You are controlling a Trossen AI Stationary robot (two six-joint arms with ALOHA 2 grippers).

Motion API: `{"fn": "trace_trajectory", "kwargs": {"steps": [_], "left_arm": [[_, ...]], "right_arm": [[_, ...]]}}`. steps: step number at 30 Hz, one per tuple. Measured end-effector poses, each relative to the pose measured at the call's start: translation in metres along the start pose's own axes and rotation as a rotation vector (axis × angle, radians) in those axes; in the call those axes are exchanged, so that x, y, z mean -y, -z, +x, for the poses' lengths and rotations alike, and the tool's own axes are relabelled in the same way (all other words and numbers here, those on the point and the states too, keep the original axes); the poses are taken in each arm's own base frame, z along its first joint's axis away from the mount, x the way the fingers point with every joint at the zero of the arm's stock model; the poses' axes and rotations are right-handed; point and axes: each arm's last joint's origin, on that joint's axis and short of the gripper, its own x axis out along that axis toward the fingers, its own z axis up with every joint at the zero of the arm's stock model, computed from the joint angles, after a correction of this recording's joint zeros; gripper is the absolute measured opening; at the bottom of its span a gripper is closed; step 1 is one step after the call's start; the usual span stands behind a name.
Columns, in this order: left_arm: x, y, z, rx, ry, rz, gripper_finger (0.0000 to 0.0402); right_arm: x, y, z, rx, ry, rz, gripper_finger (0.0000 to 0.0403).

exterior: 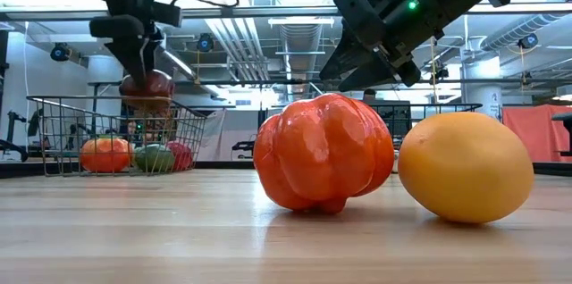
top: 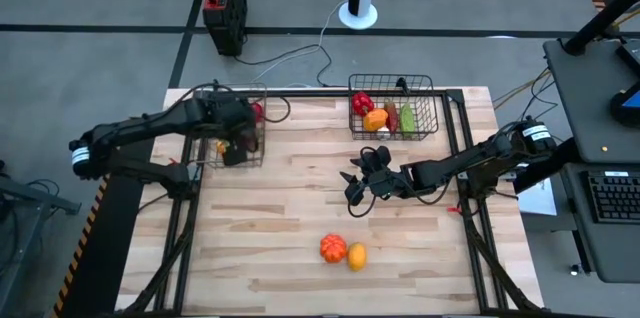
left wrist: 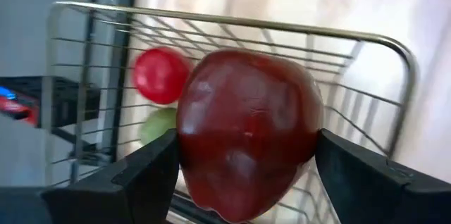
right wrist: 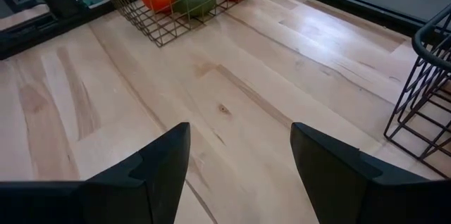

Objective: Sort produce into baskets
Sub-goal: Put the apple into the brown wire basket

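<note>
A glossy dark red toy apple is pinched in the left gripper, held right over the brass-coloured wire-mesh basket at far left, so it probably only needs dropping. The right gripper is spread empty mid-table, nearer the orange toy pepper and yellow toy lemon.

Two wire baskets, upper frame: left basket w/ red and green pcs; dark red apple clamped above it. Right basket w/ red, orange, green pcs. Orange pepper touching yellow fruit, lower centre.
</note>
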Motion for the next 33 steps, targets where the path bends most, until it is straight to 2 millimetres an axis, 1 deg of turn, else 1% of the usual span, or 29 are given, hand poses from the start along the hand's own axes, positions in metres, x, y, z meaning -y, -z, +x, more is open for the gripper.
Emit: {"fn": "trace_trajectory", "kwargs": {"steps": [11,16,24,28,33], "left_arm": [[0.005,-0.001,0.007,-0.055,0.106,0.038,0.0287],[0.005,0.001,0.009,-0.077,0.117,0.046,0.0287],[0.0,0.007,0.018,-0.102,0.152,0.068,0.0287],[-0.004,0.006,0.023,-0.064,0.183,0.061,0.0285],[-0.01,0.004,0.031,-0.081,0.191,0.054,0.0284]], "right_arm": [[0.0,0.0,0.0,-0.003,-0.004,-0.001,0.0237],[0.0,0.0,0.0,-0.003,-0.004,-0.001,0.0237],[0.0,0.0,0.0,-0.003,-0.004,-0.001,0.0237],[0.0,0.0,0.0,-0.004,-0.004,-0.001,0.0237],[0.0,0.0,0.0,-0.003,-0.004,-0.001,0.0237]]}}
